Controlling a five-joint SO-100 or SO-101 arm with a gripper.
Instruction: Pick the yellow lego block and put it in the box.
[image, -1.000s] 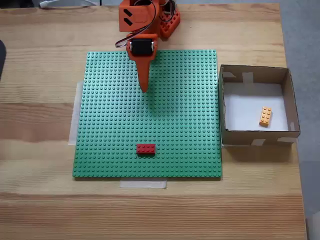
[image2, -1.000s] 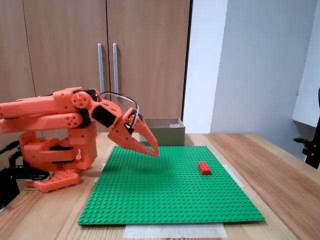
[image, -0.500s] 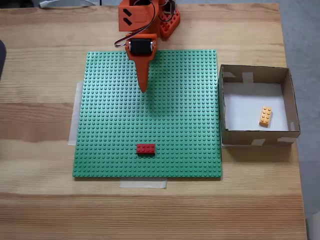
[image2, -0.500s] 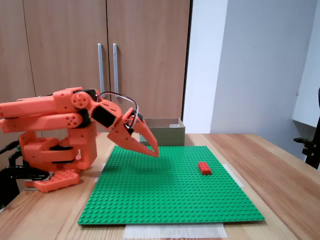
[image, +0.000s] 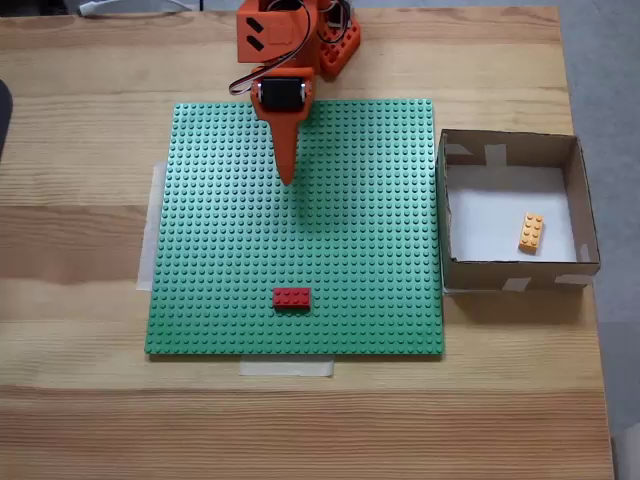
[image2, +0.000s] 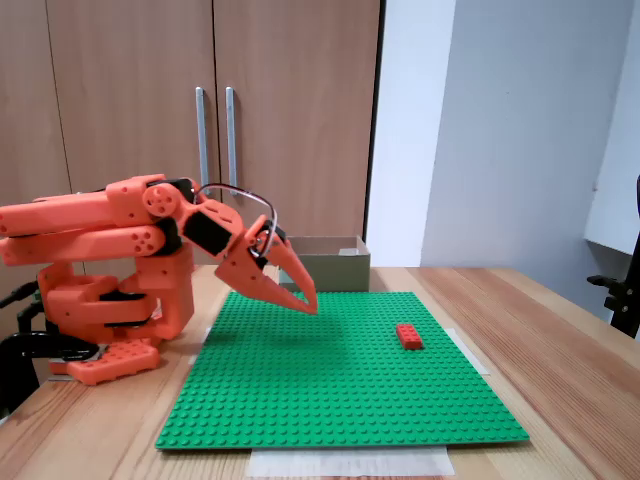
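- Start at the left of the view from above: your wooden table carries a green studded baseplate, held down by pale tape at its left and near edges
- At the top of that view your orange arm reaches down over the plate, and its gripper tapers to a single point above the plate's upper middle
- From the side view you see the arm folded low on the left, with the gripper pitched down and its tip close over the plate; the two fingers meet at the tip with nothing between them, so it reads as closed and empty
- Below the gripper in the view from above, near the plate's lower edge, a red brick sits flat on the studs; in the side view it lies to the right of the fingertips, well apart from them
- Move right: the box stands on the table just off the plate's right edge, and in the side view it shows behind the gripper
- Your yellow lego block lies flat on the box's white bottom, towards the right wall, long side running roughly up and down the view
- That puts the block well to the right of the gripper and a little lower in the view from above, with the box wall and a wide stretch of plate between them
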